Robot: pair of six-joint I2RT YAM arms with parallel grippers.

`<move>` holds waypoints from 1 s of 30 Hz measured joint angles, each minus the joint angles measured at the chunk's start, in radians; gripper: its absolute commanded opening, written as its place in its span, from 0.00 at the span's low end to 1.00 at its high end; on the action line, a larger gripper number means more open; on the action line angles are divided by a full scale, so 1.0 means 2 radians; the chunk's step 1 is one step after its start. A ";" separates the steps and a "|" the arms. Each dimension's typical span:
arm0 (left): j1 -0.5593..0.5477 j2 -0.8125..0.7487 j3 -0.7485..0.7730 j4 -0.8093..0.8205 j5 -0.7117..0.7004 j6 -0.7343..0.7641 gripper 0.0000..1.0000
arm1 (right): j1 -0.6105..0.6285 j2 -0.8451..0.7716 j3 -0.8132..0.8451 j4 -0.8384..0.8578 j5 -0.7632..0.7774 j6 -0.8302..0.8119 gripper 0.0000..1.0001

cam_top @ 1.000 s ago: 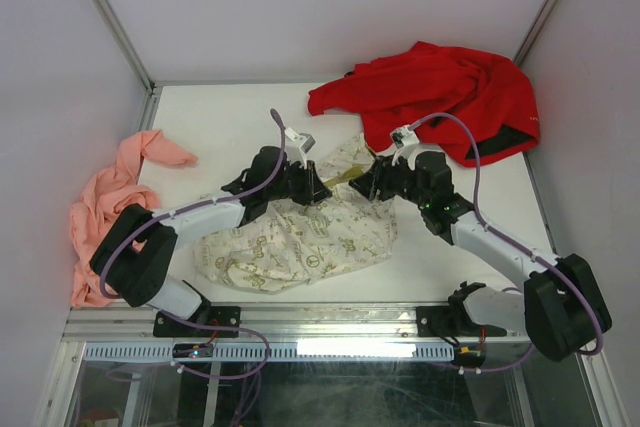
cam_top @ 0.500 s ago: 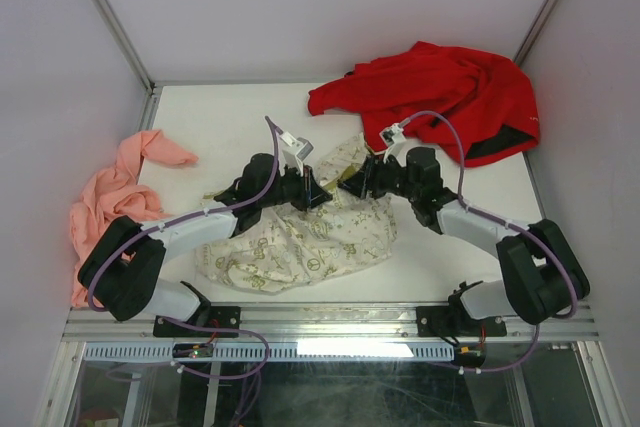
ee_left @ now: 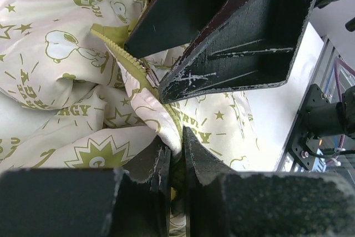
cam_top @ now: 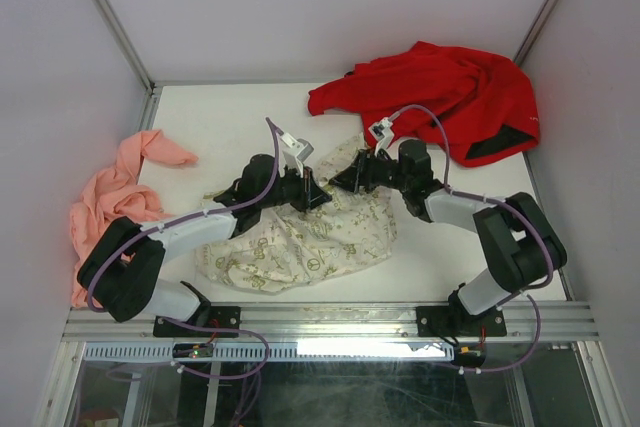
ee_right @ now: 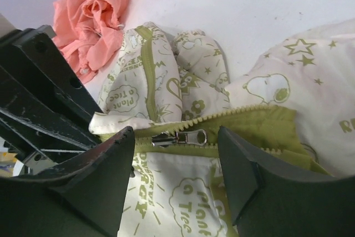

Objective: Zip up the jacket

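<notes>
The cream jacket [cam_top: 300, 237] with olive-green print lies crumpled at the table's middle. My left gripper [cam_top: 312, 192] is shut on a fold of the jacket's fabric [ee_left: 161, 129] beside the olive zipper teeth [ee_left: 119, 51]. My right gripper [cam_top: 345, 182] is open, with one finger on each side of the metal zipper slider and pull tab [ee_right: 180, 138], not touching it. The slider sits on the olive zipper tape [ee_right: 233, 120]. The right gripper's black fingers [ee_left: 233, 31] fill the upper part of the left wrist view, close to my left gripper [ee_left: 176, 154].
A plain red garment [cam_top: 440, 97] lies at the back right, just behind the right arm. A salmon-pink garment [cam_top: 110, 197] lies at the left edge, also in the right wrist view [ee_right: 97, 12]. The grey walls enclose the table on three sides.
My right gripper has moved left and a little back toward my left gripper, and its arm has folded in closer. My left gripper has shifted slightly and keeps hold of the fabric.
</notes>
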 measured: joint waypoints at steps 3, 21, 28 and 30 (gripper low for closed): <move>0.000 -0.002 -0.004 0.001 0.000 0.004 0.00 | -0.001 0.009 0.003 0.017 -0.018 0.009 0.60; 0.000 -0.009 -0.023 0.002 -0.010 0.007 0.00 | -0.004 0.005 -0.012 0.041 -0.051 0.037 0.43; 0.000 -0.021 -0.036 0.001 -0.012 0.006 0.11 | -0.006 0.005 -0.015 0.047 -0.052 0.043 0.41; 0.000 -0.023 -0.037 0.001 -0.016 0.003 0.24 | -0.006 0.003 -0.016 0.047 -0.051 0.044 0.41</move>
